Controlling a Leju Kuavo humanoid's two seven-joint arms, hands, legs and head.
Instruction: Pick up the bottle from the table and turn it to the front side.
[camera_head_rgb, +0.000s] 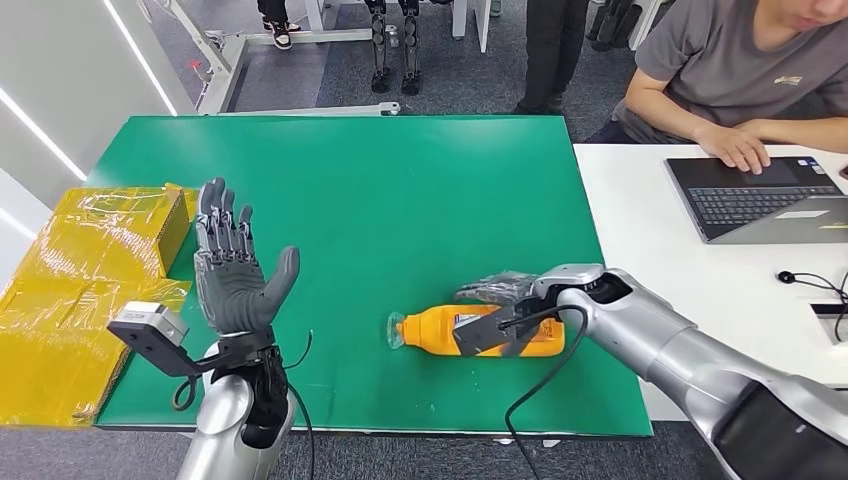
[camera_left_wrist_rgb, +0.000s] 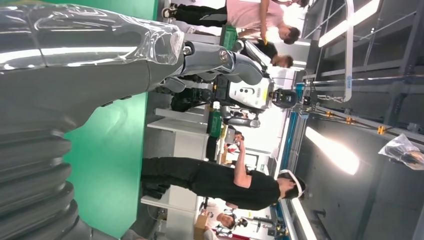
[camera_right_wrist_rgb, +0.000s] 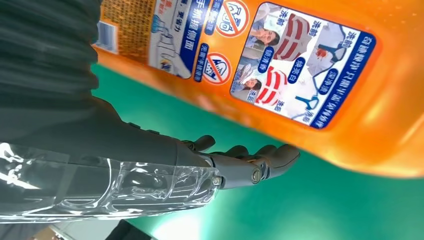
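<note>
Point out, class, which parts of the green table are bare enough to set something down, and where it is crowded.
Bare: the green table across its far half and middle, between the raised left hand and the orange bottle. Crowded: around the bottle, where the right hand reaches over it, and the left edge beside the yellow boxes.

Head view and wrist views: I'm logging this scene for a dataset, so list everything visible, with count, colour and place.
bottle: one, orange with a clear cap end, lying on its side on the near part of the mat.
mat: one, green, covering the table.
packages: several, yellow, wrapped, left of the mat.
white table: one, right of the mat.
laptop: one, dark, on the white table.
person: one, grey shirt, seated at the laptop.
left hand: grey, raised, fingers spread, holding nothing.
right hand: grey, at the bottle; grasp unclear.
</note>
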